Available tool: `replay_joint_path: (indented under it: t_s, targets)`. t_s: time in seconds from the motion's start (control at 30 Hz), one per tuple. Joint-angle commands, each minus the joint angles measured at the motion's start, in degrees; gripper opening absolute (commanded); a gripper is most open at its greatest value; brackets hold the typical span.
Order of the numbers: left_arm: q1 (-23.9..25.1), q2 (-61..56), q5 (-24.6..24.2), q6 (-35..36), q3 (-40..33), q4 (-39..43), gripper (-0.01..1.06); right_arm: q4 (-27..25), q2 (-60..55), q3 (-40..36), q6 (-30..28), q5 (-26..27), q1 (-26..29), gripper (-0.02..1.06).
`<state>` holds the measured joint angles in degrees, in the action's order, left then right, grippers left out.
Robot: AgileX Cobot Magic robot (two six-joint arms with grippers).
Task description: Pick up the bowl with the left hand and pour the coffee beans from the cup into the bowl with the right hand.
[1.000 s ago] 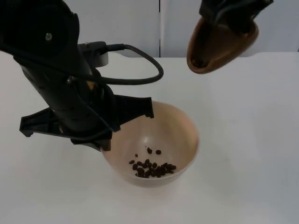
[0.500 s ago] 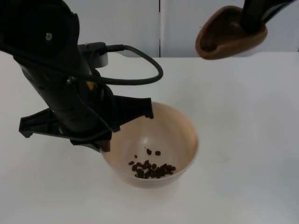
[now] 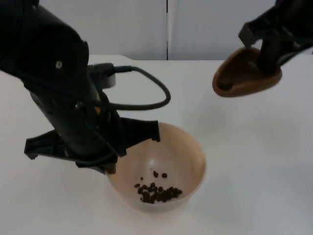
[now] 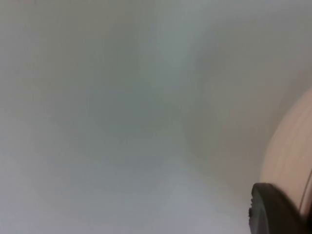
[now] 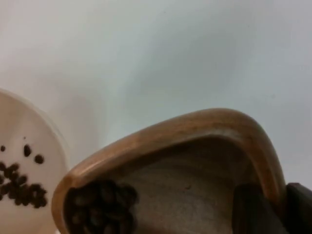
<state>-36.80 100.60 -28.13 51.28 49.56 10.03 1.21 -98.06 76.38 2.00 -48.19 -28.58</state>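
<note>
Backing white table (image 3: 254, 161), grey partition (image 3: 127, 29)

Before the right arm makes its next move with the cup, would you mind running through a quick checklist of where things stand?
1. Left gripper grips the bowl at its rim: ok.
2. Right gripper holds the cup by its rim: ok.
3. Coffee beans lie in the bowl: ok.
4. Cup emptied: not ok; beans in cup remain, per the right wrist view.
5. Cup above the bowl for pouring: not ok; it hangs off toward the right arm's side.
6. Beans spilled on the table: ok, none visible.
</note>
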Motion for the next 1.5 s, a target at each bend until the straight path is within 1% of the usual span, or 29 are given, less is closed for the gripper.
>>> replay_joint_path:
  t_s: [0.0,0.07,0.13,0.23,0.27,0.47,0.6,0.8,0.83,1.0,1.17,1.23,1.33,1.47]
  targets:
    - [0.66,0.48,1.81,0.05,-0.57,-0.35,0.0,-0.9,0.19,-1.59,0.36,2.27,1.03,0.0]
    - [1.55,0.75,1.8,0.05,-0.62,-0.17,0.0,-1.21,0.19,-2.8,0.72,3.18,1.58,0.0]
    - [3.43,1.45,2.13,0.05,-0.85,-0.2,0.0,-1.21,0.19,-5.28,1.1,5.04,2.27,0.0]
    - [6.02,2.26,2.58,0.05,-0.85,-0.2,0.0,0.01,0.01,-9.62,3.24,9.06,2.37,0.0]
    - [6.02,2.26,2.58,0.05,-0.85,-0.2,0.0,0.01,0.01,-9.62,3.24,9.06,2.37,0.0]
    - [6.65,4.14,3.85,-0.38,-0.96,-0.32,0.0,0.03,-3.68,-14.25,6.29,14.21,2.37,0.0]
    - [6.65,5.61,4.83,-0.38,-1.12,-0.08,0.0,-0.09,-6.39,-14.37,7.42,15.19,2.11,0.0]
    - [6.65,6.28,4.93,-0.38,-1.27,-0.08,0.0,-0.23,-10.38,-14.37,7.79,17.22,2.11,0.0]
    - [6.65,6.28,4.57,-0.38,-1.26,-0.08,0.0,-0.11,-10.92,-14.37,8.59,17.67,2.11,0.0]
    - [6.65,6.28,3.43,-0.38,-1.26,-0.19,0.0,-0.11,-13.7,-14.37,8.88,19.01,2.11,0.0]
    - [6.65,6.28,3.6,-0.38,-1.26,-0.19,0.0,-0.01,-15.82,-14.37,8.88,19.93,2.11,0.0]
    - [6.65,6.28,3.1,-0.38,-1.26,-0.19,0.0,-0.01,-16.28,-14.37,8.88,20.02,2.11,0.0]
    - [6.65,6.28,0.31,-0.38,-1.26,0.08,0.0,-0.01,-17.11,-14.37,8.88,20.14,2.11,0.0]
    - [6.65,6.28,0.06,-0.38,-1.26,0.46,0.0,-0.01,-17.74,-14.37,8.88,20.14,2.11,0.0]
